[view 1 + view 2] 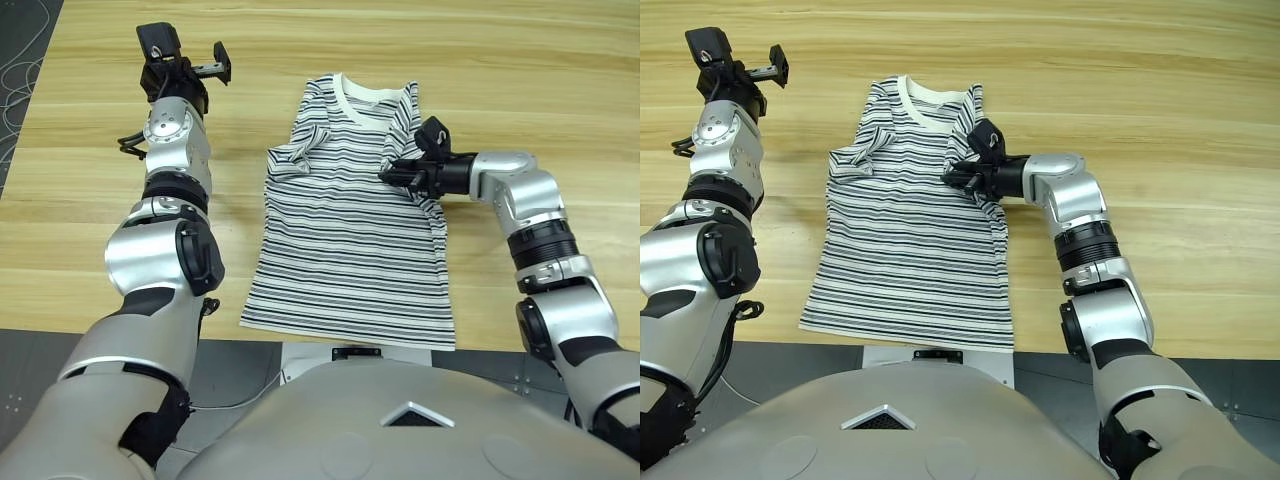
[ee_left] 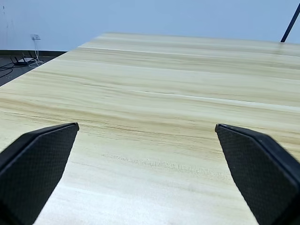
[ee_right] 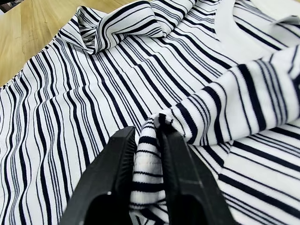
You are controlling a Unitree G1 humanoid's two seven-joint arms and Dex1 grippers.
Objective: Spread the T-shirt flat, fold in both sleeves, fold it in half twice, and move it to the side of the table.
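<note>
Sleeve fabric of the T-shirt [image 1: 345,250] sits pinched in the right end effector [image 1: 395,173], above its chest; the left end effector [image 1: 190,55] hangs spread wide, far left.

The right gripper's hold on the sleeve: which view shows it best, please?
The right wrist view: the right gripper pinches the sleeve close up. The eye views show it small, from above; the left wrist view faces the table.
</note>
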